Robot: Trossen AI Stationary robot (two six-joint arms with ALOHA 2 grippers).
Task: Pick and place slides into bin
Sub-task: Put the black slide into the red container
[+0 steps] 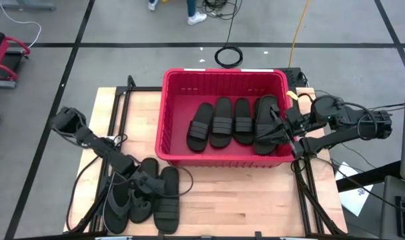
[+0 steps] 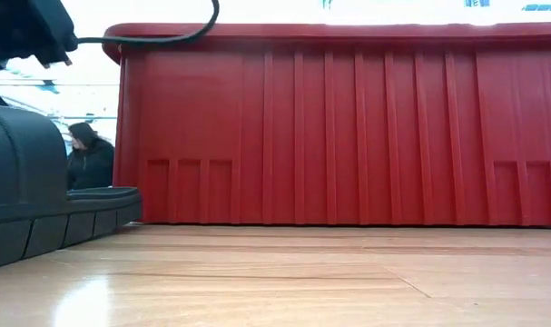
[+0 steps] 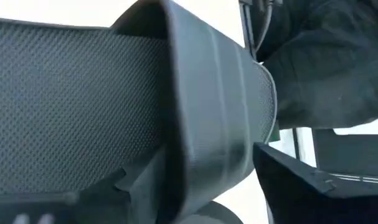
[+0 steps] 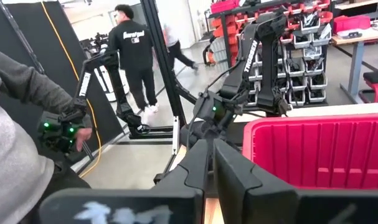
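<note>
My left gripper (image 1: 143, 179) is down on the slides (image 1: 143, 197) at 7 o'clock of the bin (image 1: 222, 79), fingers' state unclear; next, lift one. Right gripper (image 1: 277, 130) waits at the bin's 3 o'clock rim, unclear too

**Red crate, dark sandals, pale wood**

The bin (image 1: 167, 113) is bright red all over, its outer wall ribbed in vertical bands. Inside lie black slides (image 1: 222, 123) with ribbed straps. More slides (image 1: 167, 200) sit outside on the table (image 1: 249, 207), which is light blond wood with visible grain. Up close, one sandal's footbed (image 3: 70, 106) shows a fine dotted texture, charcoal grey. Both arms are dark, nearly black. A yellow cable (image 1: 297, 30) crosses the grey floor.
</note>
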